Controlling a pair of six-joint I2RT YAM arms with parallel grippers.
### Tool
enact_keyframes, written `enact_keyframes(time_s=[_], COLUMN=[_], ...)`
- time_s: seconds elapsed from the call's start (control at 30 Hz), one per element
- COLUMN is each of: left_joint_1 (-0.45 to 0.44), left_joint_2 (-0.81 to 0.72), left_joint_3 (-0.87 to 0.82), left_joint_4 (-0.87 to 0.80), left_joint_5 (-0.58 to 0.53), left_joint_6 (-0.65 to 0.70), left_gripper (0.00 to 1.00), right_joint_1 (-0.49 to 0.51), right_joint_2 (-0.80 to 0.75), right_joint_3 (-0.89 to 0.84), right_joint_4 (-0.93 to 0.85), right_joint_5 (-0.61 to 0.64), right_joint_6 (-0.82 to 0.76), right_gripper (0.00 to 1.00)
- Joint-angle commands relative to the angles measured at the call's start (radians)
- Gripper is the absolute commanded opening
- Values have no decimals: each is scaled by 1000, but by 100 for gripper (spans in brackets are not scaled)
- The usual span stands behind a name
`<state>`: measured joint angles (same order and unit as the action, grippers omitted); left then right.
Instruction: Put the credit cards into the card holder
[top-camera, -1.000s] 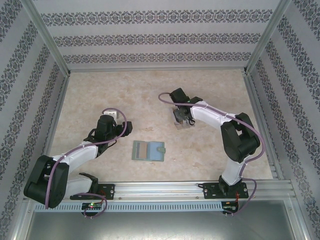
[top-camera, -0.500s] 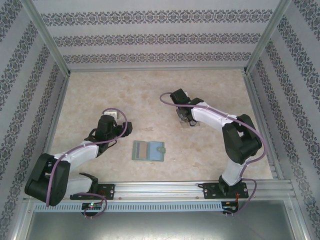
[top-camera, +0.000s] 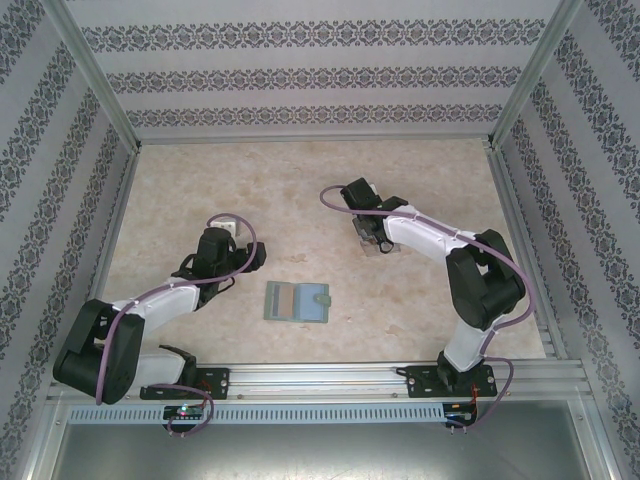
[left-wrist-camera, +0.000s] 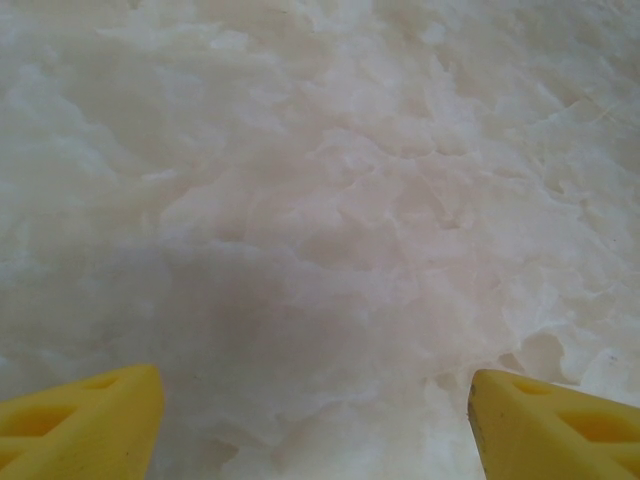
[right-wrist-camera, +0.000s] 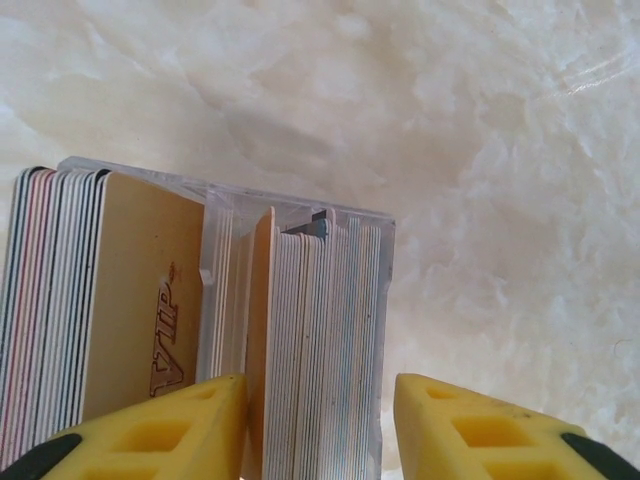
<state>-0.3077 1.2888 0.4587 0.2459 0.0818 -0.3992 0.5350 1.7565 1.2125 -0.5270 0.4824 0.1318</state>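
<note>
Straddles racked cards (right-wrist-camera: 300, 330) with right end effector (right-wrist-camera: 319, 395), narrow, unclamped. Hovers left end effector (left-wrist-camera: 312, 400) wide over tabletop (left-wrist-camera: 320, 150). Shows wallet (top-camera: 297, 301) open flat nearby.

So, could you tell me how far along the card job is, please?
Done: the card holder lies open on the table. In hand: the right gripper straddles credit cards standing in the clear rack; a grip isn't clear yet. Left: lifting one and pocketing it. The left gripper hangs open.
</note>
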Motion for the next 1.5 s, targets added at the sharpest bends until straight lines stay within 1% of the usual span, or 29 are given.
enact_keyframes(time_s=[0.0,0.13,0.23,0.37,0.47,0.53,0.63,0.7,0.8,0.87,0.93,1.0,1.07,1.17,1.23,1.27,1.33,1.47], left_joint_1=[-10,-9,-9,-10,-9,-10,-9,-9,-9,-9,-9,-4,-3,-2,-3,-4,-4,-3], left_joint_2=[9,18,19,24,20,20,26,25,32,33,23,-3,-33,-52,-47,-42,-35,-28], left_joint_3=[22,32,29,38,30,34,35,32,36,32,14,-11,-25,-27,-24,-20,-20,-21], left_joint_4=[-14,-20,-22,-27,-27,-25,-25,-20,-14,-13,-13,0,6,-2,-6,-13,-12,-10], left_joint_5=[10,13,8,13,4,5,25,24,39,41,-4,-38,-41,-46,-61,-59,-52,-81], left_joint_6=[9,11,9,10,8,8,6,3,-3,-16,-48,-66,-61,-45,-45,-44,-49,-52], left_gripper=[80,81,81,81,81,81,81,81,81,81,83,88,89,89,89,90,90,89], right_joint_1=[5,8,9,19,20,23,23,30,43,43,62,106,155,207,234,245,246,242], right_joint_2=[-31,-42,-40,-54,-56,-71,-112,-173,-304,-403,-496,-568,-591,-537,-485,-463,-422,-339], right_joint_3=[-5,-14,0,-13,4,-2,-8,-25,-98,-154,-224,-313,-400,-495,-519,-526,-534,-560], right_joint_4=[-16,-1,-21,-5,-30,-32,-39,-39,4,26,72,161,275,464,530,544,533,600], right_joint_5=[50,45,28,10,0,-13,-63,-102,-157,-232,-321,-454,-605,-830,-941,-982,-1019,-1122], right_joint_6=[6,-1,4,-4,5,16,46,71,111,151,214,280,379,533,573,566,551,585], right_gripper=[36,32,20,10,1,0,0,0,0,1,0,0,0,0,0,1,3,4])
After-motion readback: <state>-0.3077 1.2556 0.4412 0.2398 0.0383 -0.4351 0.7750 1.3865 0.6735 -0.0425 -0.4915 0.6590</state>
